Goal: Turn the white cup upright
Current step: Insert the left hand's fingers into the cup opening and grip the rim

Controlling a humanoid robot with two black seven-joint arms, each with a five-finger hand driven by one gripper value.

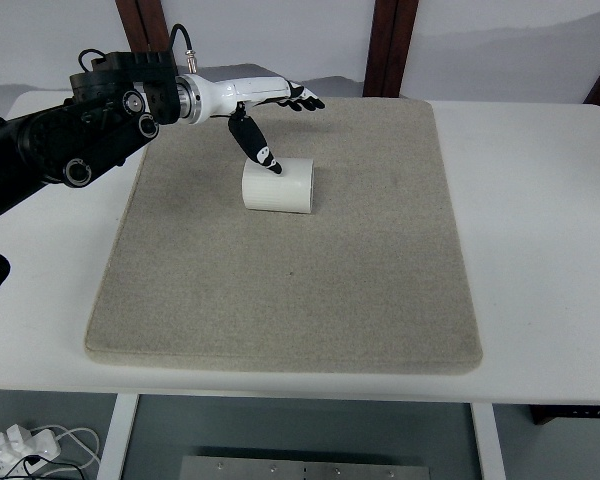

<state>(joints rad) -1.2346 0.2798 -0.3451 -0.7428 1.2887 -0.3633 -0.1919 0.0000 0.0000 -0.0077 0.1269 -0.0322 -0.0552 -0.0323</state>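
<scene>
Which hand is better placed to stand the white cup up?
Left. The left hand hangs open right above the white cup, which lies on its side on the mat, thumb reaching down to it. No right arm is in view.

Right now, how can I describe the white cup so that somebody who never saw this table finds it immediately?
Look at the beige mat covering most of the white table. On its far part, under the left hand, lies the white cup. It is the only object on the mat, a ribbed cylinder lying on its side.
</scene>
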